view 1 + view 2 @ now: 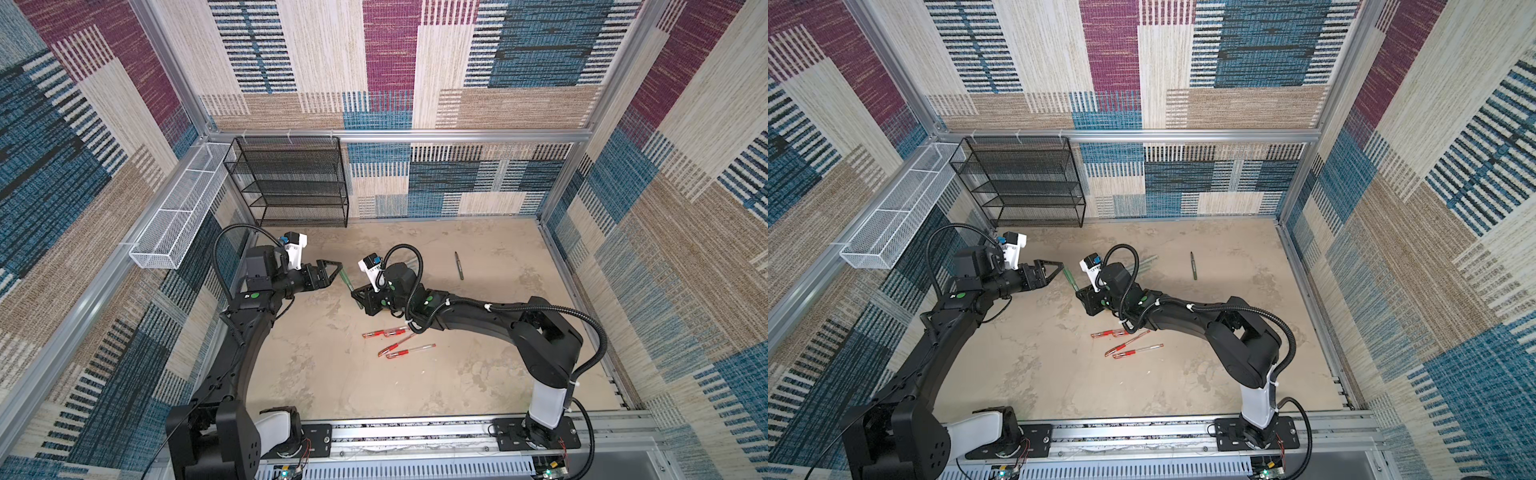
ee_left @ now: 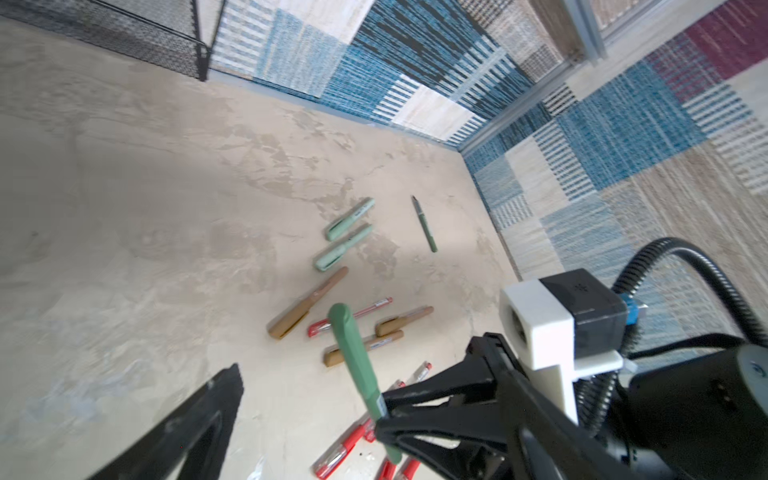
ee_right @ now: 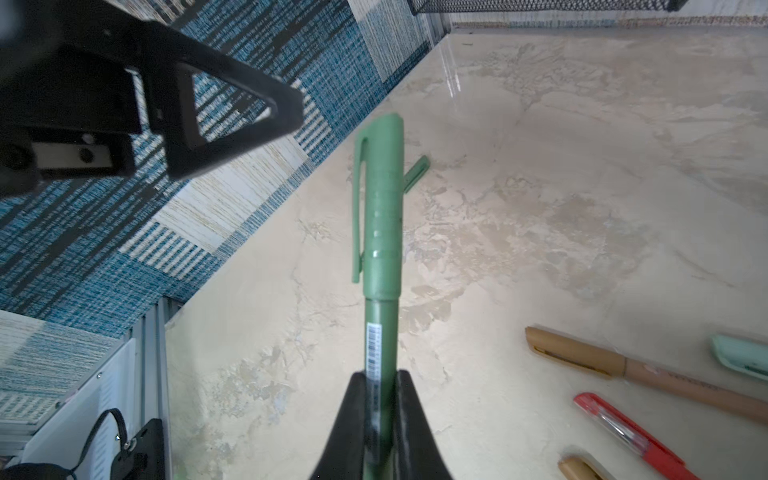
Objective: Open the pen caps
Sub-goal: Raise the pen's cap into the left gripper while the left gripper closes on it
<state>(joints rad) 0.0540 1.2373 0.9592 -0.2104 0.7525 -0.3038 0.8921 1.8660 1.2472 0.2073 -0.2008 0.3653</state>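
Note:
My right gripper (image 3: 380, 382) is shut on the barrel of a dark green pen (image 3: 380, 328). Its clipped green cap (image 3: 382, 199) is still on and points toward my left gripper (image 1: 334, 275). The left gripper stands open just short of the cap's end, and one of its fingers (image 3: 232, 108) hangs beside the cap without touching it. In both top views the held pen (image 1: 348, 282) spans the gap between the two grippers above the table. A short dark green piece (image 3: 417, 170) lies on the table behind the cap.
On the table lie capped light green pens (image 2: 351, 220), tan pens (image 2: 307, 303), red pens (image 1: 399, 343) and an uncapped dark green pen body (image 1: 458, 265). A black mesh shelf (image 1: 291, 183) stands at the back wall. A white mesh basket (image 1: 178, 216) hangs on the left rail.

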